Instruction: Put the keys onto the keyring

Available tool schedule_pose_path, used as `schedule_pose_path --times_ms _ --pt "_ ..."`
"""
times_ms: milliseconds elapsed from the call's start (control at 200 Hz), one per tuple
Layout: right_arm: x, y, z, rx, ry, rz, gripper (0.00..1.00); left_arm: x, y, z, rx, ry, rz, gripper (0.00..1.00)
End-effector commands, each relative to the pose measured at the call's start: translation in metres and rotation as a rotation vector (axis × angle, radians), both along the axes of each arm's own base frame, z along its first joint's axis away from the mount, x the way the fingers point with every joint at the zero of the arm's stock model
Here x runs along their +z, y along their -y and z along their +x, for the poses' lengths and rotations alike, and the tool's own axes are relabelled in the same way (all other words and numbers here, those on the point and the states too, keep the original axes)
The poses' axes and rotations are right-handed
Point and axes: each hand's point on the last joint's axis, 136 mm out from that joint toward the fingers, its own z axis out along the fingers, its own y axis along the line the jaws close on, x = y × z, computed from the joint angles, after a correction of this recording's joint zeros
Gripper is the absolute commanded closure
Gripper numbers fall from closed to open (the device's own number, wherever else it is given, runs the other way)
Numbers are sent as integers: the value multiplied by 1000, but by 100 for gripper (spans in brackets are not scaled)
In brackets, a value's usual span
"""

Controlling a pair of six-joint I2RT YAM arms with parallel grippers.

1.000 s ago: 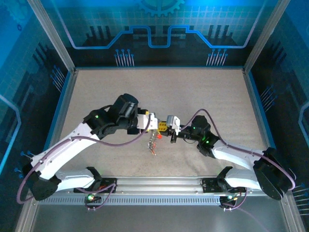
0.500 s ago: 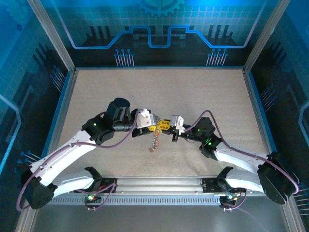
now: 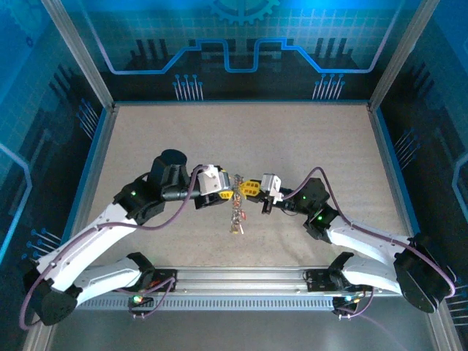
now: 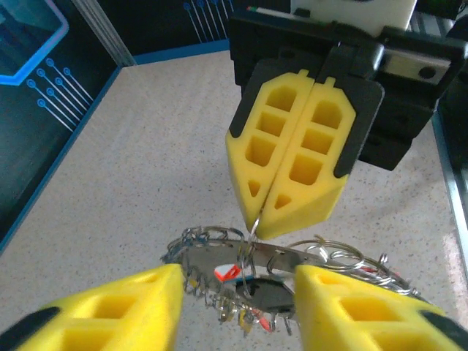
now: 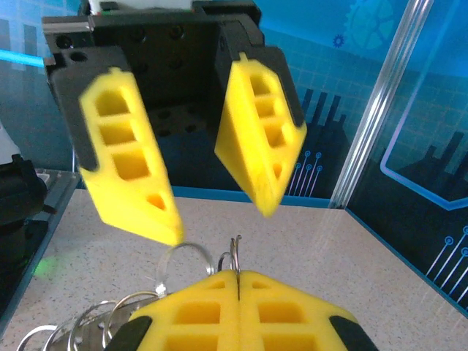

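My right gripper [image 3: 248,189] is shut on the thin wire of the keyring [image 5: 235,254], which pokes up between its yellow pads [image 5: 197,311]. Below that grip hangs a bunch of silvery keys [image 3: 235,213] with small red tags. In the left wrist view the keys [image 4: 272,298] and a red tag [image 4: 228,272] dangle from the keyring [image 4: 251,245] under the right gripper [image 4: 259,225]. My left gripper [image 4: 238,284] is open, one finger on each side of the bunch. In the right wrist view the left gripper [image 5: 219,219] faces my right gripper [image 5: 236,276] closely.
The two grippers meet tip to tip over the middle of the speckled table [image 3: 241,139]. Loose extra rings [image 4: 344,256] stick out of the bunch on its right side. Blue walls and metal posts [image 3: 80,51] enclose the table.
The left arm has swung its elbow to the left and drawn back a little. Both grippers and the hanging bunch have stayed about where they were. The right gripper kept its grip.
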Motion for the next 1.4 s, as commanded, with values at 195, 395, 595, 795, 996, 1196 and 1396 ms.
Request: schedule_pose_path --times_ms 195,395,595,795,996,1196,1396 --pt "23 4 -6 6 84 59 100 3 -5 -12 -36 -10 -24 54" --pt "23 2 -8 22 89 55 100 -1 1 -2 -25 -36 -22 65" --pt "26 0 -13 44 104 54 100 -4 8 3 -49 -51 -4 67" --pt "29 0 -20 62 131 59 100 9 16 3 -79 -61 -42 80" --pt "27 0 -21 65 134 51 100 14 20 -1 -114 -82 -50 91" --pt "23 0 -19 59 124 34 100 9 19 1 -105 -83 -20 100" --pt "-5 -8 -39 128 174 -170 82 11 0 6 -41 -36 150 100"
